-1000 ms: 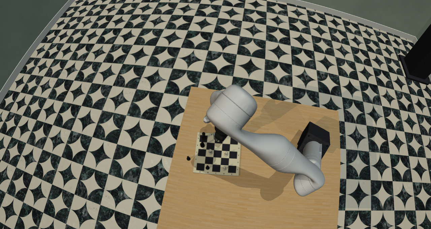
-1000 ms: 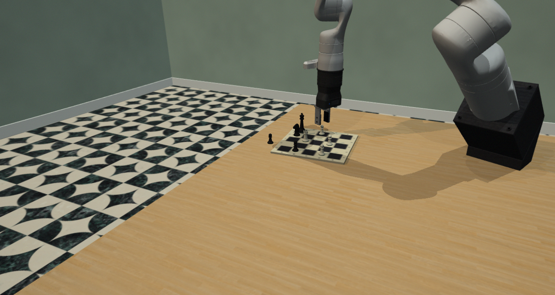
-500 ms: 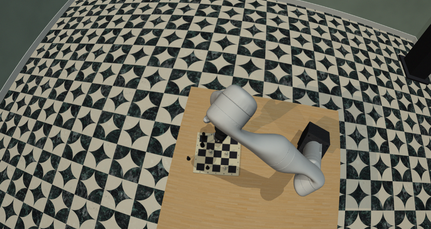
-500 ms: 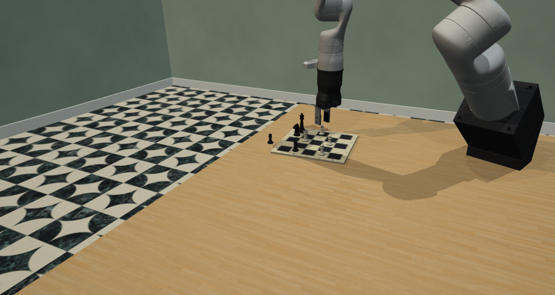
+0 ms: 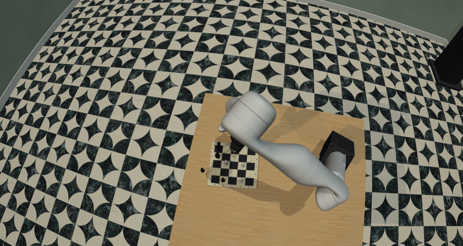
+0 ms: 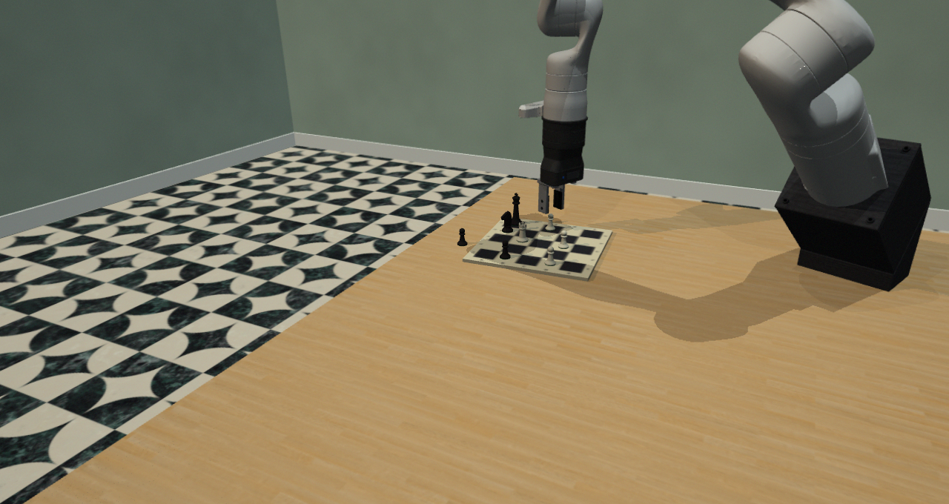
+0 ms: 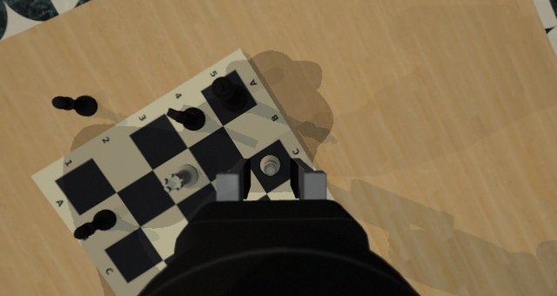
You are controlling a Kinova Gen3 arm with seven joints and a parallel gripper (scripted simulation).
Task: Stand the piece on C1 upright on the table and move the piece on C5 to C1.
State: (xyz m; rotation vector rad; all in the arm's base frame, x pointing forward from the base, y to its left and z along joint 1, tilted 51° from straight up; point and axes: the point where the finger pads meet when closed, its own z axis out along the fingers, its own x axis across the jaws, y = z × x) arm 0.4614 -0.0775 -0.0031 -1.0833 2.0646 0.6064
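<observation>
The gripper (image 7: 271,184) hangs straight above the chessboard (image 7: 93,150) with its jaws parted and nothing in them, and in the wrist view the white pawn (image 7: 270,165) on the dark C5 square sits right in the gap between the two fingers, seen from the top. From the exterior view the fingertips are above that pawn (image 6: 550,222), not down around it, so no contact. The black pawn (image 7: 76,104) stands upright off the board on the wooden table (image 7: 413,91), near the edge with the digits, roughly level with rows 2 and 3. Can see C1 in the wrist view, a dark square with nothing on it. On the board there's a tall black piece (image 7: 228,91) on A5, a black knight (image 7: 188,117) on A4, a white piece with a crown-like top (image 7: 180,179) on a light square in the middle, and another black pawn (image 7: 96,225) on the row 1 side, all upright. The arm (image 5: 284,160) reaches over from its black base (image 5: 336,147) at the far side of the table.
</observation>
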